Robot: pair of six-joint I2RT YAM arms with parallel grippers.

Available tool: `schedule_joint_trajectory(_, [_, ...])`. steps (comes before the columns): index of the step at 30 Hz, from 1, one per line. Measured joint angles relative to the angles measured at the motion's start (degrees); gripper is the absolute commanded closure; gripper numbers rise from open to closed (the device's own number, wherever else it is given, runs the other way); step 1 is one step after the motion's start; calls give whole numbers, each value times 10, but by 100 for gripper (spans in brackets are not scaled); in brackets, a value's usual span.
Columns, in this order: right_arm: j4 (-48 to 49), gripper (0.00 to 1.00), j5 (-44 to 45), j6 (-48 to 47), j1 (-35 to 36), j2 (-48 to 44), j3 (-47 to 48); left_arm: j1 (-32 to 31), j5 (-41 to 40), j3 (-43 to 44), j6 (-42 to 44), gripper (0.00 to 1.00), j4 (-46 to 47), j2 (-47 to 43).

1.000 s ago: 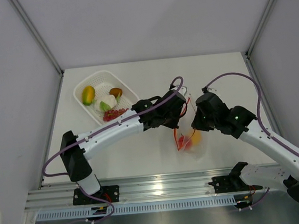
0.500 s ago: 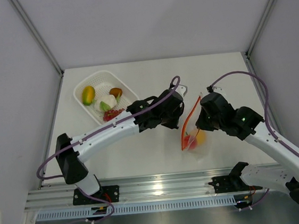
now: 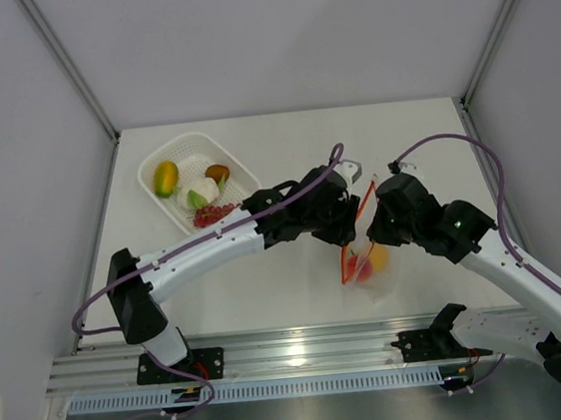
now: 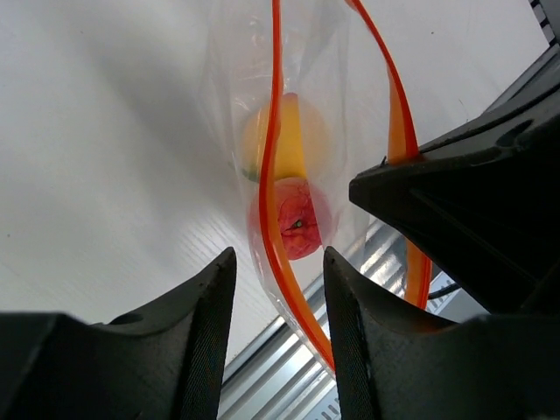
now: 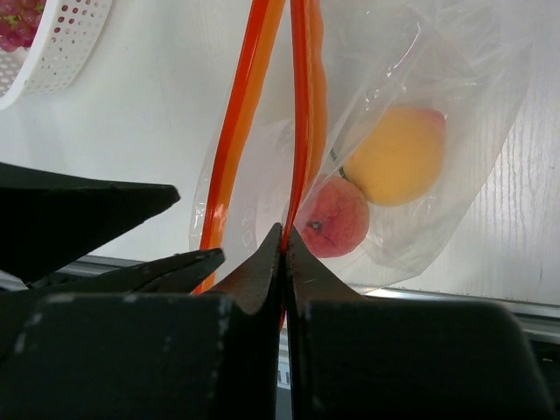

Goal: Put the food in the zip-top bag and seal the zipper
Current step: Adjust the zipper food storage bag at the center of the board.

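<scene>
The clear zip-top bag (image 3: 379, 272) hangs between my two grippers with its mouth open. It holds a peach-coloured piece (image 5: 394, 157) and a red piece (image 5: 334, 219). My right gripper (image 5: 284, 232) is shut on one side of the red-orange zipper (image 5: 299, 96), and it shows from above (image 3: 373, 228). My left gripper (image 4: 278, 262) is open, with the other zipper strip (image 4: 278, 105) running between its fingers (image 4: 188, 341) without being pinched. Mango (image 3: 165, 178), brown piece (image 3: 217, 172), white-and-green piece (image 3: 201, 192) and red grape cluster (image 3: 211, 214) lie in the basket.
The white mesh basket (image 3: 216, 146) stands at the back left, and its corner shows in the right wrist view (image 5: 66, 48). The metal rail (image 3: 296, 354) runs along the near table edge just beyond the bag. Side walls close in the table.
My left gripper has moved right to the bag mouth and now straddles one strip. My right gripper shifted the bag slightly right and the mouth has spread open.
</scene>
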Motion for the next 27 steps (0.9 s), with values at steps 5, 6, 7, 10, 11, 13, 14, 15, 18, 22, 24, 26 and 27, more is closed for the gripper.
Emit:
schedule_joint_trajectory(5, [-1, 100, 0, 0, 0, -5, 0, -3, 20, 22, 0, 76, -7, 47])
schedule_joint_trajectory(6, [-2, 100, 1, 0, 0, -6, 0, -4, 21, 30, 0, 97, -8, 61])
schedule_joint_trajectory(7, [-3, 100, 3, 0, 0, -6, 0, -4, 22, 39, 1, 99, -13, 74])
schedule_joint_trajectory(10, [-12, 100, 13, 0, 0, -6, 0, -5, 19, 70, 7, 99, -33, 104])
schedule_joint_trajectory(11, [-17, 100, 17, 0, 0, -6, 0, -5, 17, 80, 7, 100, -39, 110])
schedule_joint_trajectory(13, [-29, 100, 25, -1, -2, -6, 2, -5, 8, 101, 7, 99, -54, 115])
schedule_joint_trajectory(14, [-38, 100, 31, -1, -5, -6, 5, -4, 1, 106, 7, 99, -58, 115])
schedule_joint_trajectory(15, [-48, 100, 36, -2, -9, -6, 9, -3, -7, 113, 7, 99, -63, 114])
schedule_joint_trajectory(18, [-79, 100, 55, -5, -25, -6, 20, -1, -39, 119, 6, 100, -75, 103])
schedule_joint_trajectory(22, [-121, 100, 84, -9, -41, 3, 29, 3, -74, 119, 6, 99, -89, 79])
schedule_joint_trajectory(24, [-140, 100, 97, -12, -45, 13, 34, 7, -87, 117, 4, 100, -89, 63])
schedule_joint_trajectory(26, [-160, 100, 111, -15, -46, 29, 40, 11, -95, 114, 2, 99, -89, 48])
schedule_joint_trajectory(27, [-169, 100, 119, -15, -46, 38, 45, 13, -98, 111, 1, 100, -89, 43])
